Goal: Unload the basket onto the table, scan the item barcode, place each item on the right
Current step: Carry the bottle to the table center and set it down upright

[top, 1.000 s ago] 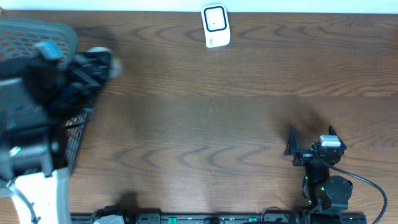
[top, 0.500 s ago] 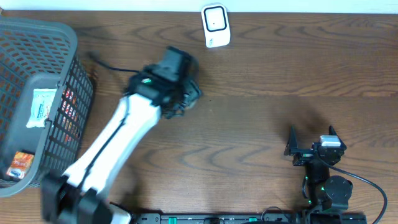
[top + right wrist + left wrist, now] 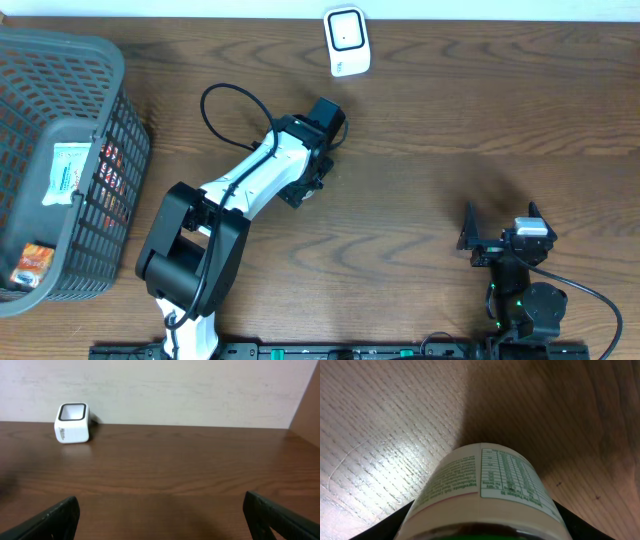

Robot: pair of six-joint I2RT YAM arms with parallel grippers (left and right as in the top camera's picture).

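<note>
The item is a bottle [image 3: 485, 485] with a white label printed with a green nutrition table and a dark, green-topped near end. My left gripper [image 3: 480, 527] is shut on it, a black finger on each side, just above the wood table. In the overhead view the left gripper [image 3: 303, 188] sits mid-table below the scanner, and the arm hides the bottle. The white scanner [image 3: 347, 42] stands at the table's far edge, also seen as the scanner [image 3: 73, 423] in the right wrist view. My right gripper [image 3: 500, 225] rests open at the near right, nothing between its fingers.
A grey mesh basket [image 3: 128, 130] stands at the far left with several packets [image 3: 68, 170] inside. The left arm's cable [image 3: 225, 95] loops over the table left of the scanner.
The left arm swung out of the basket and rightward to the table's middle, carrying the bottle. The right arm has not moved.
</note>
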